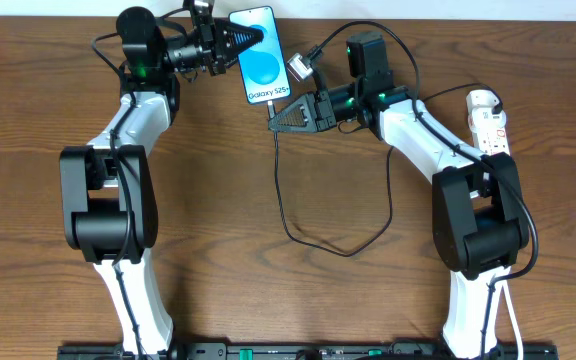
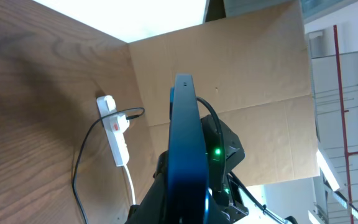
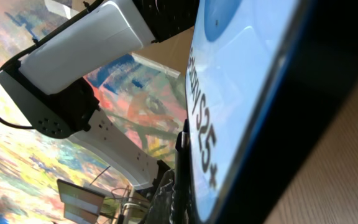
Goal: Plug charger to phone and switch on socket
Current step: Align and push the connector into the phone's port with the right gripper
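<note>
The phone (image 1: 264, 58) has a bright blue screen with "Galaxy S25+" and is at the far middle of the table. My left gripper (image 1: 240, 44) is shut on its left edge; in the left wrist view the phone (image 2: 185, 143) stands edge-on between the jaws. My right gripper (image 1: 280, 117) is just below the phone's lower end, shut on the charger plug (image 3: 181, 149), which sits against the phone's edge (image 3: 247, 93). The black charger cable (image 1: 298, 236) loops across the table. The white socket (image 1: 488, 120) lies at the far right and also shows in the left wrist view (image 2: 114, 127).
The wooden table (image 1: 218, 220) carries the cable loop in its middle. A brown cardboard wall (image 2: 241, 74) stands behind the socket. The socket's white cord (image 2: 131, 186) runs off along the table. Both arm bases are at the near edge.
</note>
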Controlling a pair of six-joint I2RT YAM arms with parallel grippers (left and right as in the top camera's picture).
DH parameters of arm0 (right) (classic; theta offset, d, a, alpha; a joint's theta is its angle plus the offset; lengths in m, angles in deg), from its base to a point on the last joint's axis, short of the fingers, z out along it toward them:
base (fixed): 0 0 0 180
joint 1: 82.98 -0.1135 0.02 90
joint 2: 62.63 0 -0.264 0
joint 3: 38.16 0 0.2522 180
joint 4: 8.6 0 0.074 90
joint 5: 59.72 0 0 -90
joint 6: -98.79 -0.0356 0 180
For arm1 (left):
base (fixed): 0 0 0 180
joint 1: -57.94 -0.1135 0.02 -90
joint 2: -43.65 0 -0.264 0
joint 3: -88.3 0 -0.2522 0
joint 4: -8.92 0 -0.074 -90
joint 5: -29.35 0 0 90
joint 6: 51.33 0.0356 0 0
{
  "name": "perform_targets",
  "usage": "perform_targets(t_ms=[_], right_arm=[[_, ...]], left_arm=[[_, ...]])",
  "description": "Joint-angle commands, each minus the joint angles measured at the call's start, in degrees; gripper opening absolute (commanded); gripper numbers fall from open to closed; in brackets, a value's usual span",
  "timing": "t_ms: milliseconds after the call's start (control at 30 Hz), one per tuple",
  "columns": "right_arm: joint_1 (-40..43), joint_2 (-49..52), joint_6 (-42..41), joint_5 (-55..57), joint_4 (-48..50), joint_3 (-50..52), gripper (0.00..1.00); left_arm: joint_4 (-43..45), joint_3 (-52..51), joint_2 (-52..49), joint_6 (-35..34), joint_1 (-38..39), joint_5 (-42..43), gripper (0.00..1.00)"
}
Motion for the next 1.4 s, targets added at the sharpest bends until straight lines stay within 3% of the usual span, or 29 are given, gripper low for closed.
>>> perform_targets(t_ms=[0,1367], right_arm=[[0.2,0.7,-0.5,-0.7,-0.1,-0.3,0.01],[2.1,0.7,-0.3,-0.5,-0.2,-0.1,0.01]], left_arm=[[0.7,0.4,2.1,-1.0,0.0,0.5,0.07],[0.7,0.3,2.1,-1.0,0.8,2.5,0.07]])
